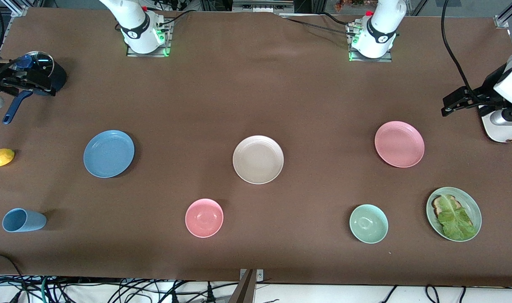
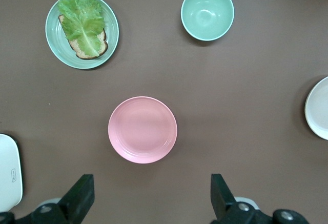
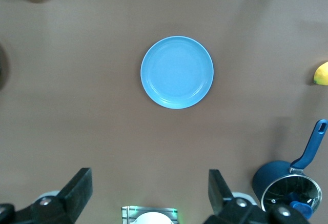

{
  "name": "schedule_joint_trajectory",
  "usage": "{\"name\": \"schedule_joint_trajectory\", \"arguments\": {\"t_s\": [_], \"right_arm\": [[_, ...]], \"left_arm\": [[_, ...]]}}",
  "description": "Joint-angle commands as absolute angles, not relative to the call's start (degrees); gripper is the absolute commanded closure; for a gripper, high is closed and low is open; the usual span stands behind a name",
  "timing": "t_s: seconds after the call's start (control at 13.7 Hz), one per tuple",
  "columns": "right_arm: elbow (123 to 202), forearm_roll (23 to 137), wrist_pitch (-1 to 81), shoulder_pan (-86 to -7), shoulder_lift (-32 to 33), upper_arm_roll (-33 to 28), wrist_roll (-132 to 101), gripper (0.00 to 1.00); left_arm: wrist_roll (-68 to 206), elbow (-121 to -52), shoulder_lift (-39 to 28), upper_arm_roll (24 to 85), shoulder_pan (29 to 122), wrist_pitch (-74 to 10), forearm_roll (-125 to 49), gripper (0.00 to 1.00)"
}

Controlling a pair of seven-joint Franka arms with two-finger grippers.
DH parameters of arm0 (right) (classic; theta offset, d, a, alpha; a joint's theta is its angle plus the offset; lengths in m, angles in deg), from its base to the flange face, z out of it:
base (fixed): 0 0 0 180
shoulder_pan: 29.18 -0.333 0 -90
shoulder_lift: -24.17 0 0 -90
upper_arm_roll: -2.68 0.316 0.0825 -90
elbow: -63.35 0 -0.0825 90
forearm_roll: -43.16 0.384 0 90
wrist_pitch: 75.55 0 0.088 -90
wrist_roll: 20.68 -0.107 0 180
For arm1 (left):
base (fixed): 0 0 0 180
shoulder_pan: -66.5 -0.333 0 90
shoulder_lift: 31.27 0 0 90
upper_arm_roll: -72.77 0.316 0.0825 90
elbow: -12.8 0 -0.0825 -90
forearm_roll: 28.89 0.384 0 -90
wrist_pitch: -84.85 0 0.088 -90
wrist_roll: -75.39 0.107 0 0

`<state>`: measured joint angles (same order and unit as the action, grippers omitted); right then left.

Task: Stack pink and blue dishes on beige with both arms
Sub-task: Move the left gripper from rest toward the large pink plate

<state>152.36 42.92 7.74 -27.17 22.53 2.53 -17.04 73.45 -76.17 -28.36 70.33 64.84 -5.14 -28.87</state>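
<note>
1. Brown cloth covers the whole surface (image 1: pixel 256 92), with the two arm bases standing along its edge farthest from the front camera.
2. At mid-surface lies the beige plate (image 1: pixel 258 159), bare, with nothing stacked on it yet; both stacking steps are judged still to do.
3. Toward the left arm's end lies the pink plate (image 1: pixel 399 144), flat and well apart from the beige one. The left gripper (image 2: pixel 149 196) hangs high over the surface beside it, fingers spread wide and holding nothing.
4. Toward the right arm's end lies the blue plate (image 1: pixel 109 153), also flat and well apart from the beige one. The right gripper (image 3: pixel 149 193) hangs high near a dark blue saucepan (image 1: pixel 37 75), fingers likewise wide apart and empty.
5. Each plate lies flat, so a rim pinch is probably best: come down at the edge, one finger inside the rim and one outside, then lift level.
6. Place one plate at a time, so the arms do not meet over the beige plate.
7. Avoid the look-alikes nearer the front camera: the smaller pink bowl (image 1: pixel 204 218) and the blue cup (image 1: pixel 23 220).
</note>
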Motion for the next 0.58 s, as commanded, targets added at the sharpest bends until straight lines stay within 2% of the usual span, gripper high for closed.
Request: {"name": "schedule_joint_trajectory", "arguments": {"t_s": [0.0, 0.51], "right_arm": [[151.9, 43.2, 7.9, -26.5, 22.8, 2.9, -16.6, 0.00], [151.9, 43.2, 8.0, -26.5, 22.7, 2.9, -16.1, 0.00]], "left_arm": [[74.3, -75.4, -28.2, 70.0, 64.5, -4.3, -28.5, 0.00], [74.4, -75.4, -28.2, 70.0, 64.7, -4.3, -28.5, 0.00]]}}
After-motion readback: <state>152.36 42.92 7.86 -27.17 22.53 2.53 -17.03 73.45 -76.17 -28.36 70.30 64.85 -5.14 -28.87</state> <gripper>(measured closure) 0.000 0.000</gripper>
